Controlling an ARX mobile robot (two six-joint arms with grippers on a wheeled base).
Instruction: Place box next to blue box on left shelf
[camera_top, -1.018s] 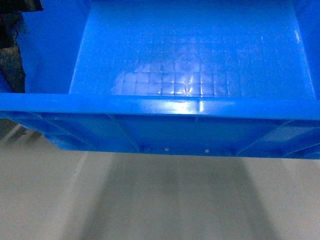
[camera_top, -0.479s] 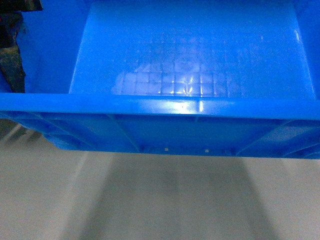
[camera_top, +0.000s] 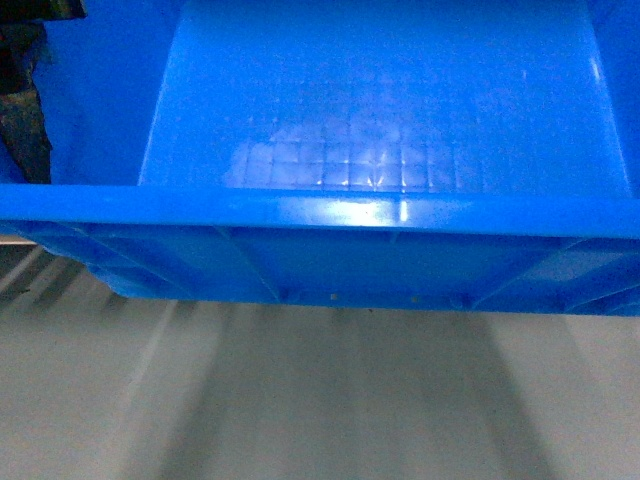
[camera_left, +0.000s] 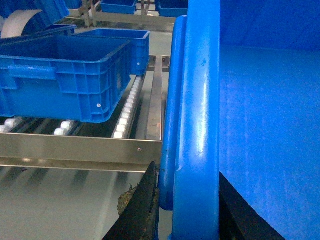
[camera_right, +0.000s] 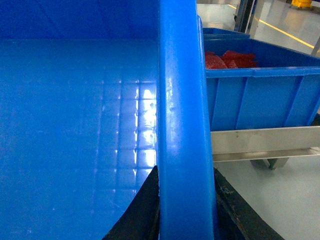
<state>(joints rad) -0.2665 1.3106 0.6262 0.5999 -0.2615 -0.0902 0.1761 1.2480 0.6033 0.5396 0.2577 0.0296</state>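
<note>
The box (camera_top: 380, 120), a big blue crate with a gridded floor, fills the top of the head view and hangs above the grey floor. My left gripper (camera_left: 189, 172) is shut on its left rim (camera_left: 197, 100), one dark finger (camera_left: 145, 205) outside the wall and one inside. My right gripper (camera_right: 185, 170) is shut on the right rim (camera_right: 182, 100) the same way. In the left wrist view the left shelf (camera_left: 127, 107), with white rollers in grey tracks, lies ahead and to the left. A blue box (camera_left: 65, 75) stands on it, with bare rollers between it and my box.
The shelf's steel front rail (camera_left: 80, 150) runs across just ahead of the left gripper. More blue crates (camera_left: 117, 6) stand further back. On the right, a blue crate with red contents (camera_right: 260, 95) rests on a steel frame (camera_right: 265, 142). Grey floor (camera_top: 320, 400) lies below.
The box keeps its place in the head view. The floor under it has shifted and streaks, and a pale rail edge with dark stripes has appeared at the left under the box.
</note>
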